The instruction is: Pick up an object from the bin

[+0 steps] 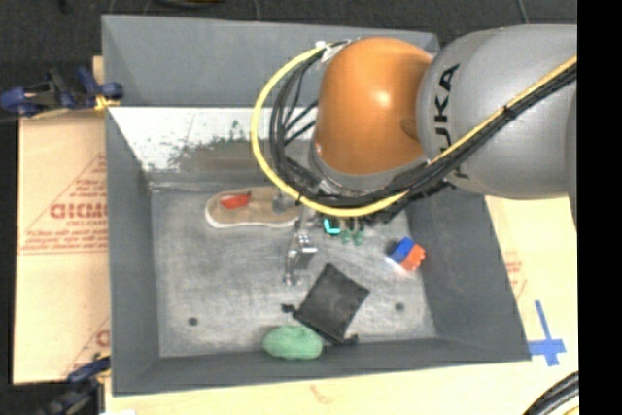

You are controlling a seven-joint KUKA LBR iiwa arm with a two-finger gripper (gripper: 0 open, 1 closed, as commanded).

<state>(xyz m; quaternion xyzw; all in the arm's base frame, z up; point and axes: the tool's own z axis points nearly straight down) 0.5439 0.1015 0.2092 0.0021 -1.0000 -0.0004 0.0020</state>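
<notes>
My gripper (298,256) hangs below the orange wrist cover, near the middle of the bin floor. Just to its lower right lies a flat black square pad (333,299), tilted on a corner. To the upper left, reaching under the gripper, lies an opaque tan elongated piece with a red patch (240,207). A green rounded lump (293,342) rests against the front wall, below the pad. None of these things shows inside the gripper.
A small blue and orange block (406,254) lies to the right of the gripper. A little green thing (352,231) peeks out under the arm. The arm and its cables cover the bin's back right part.
</notes>
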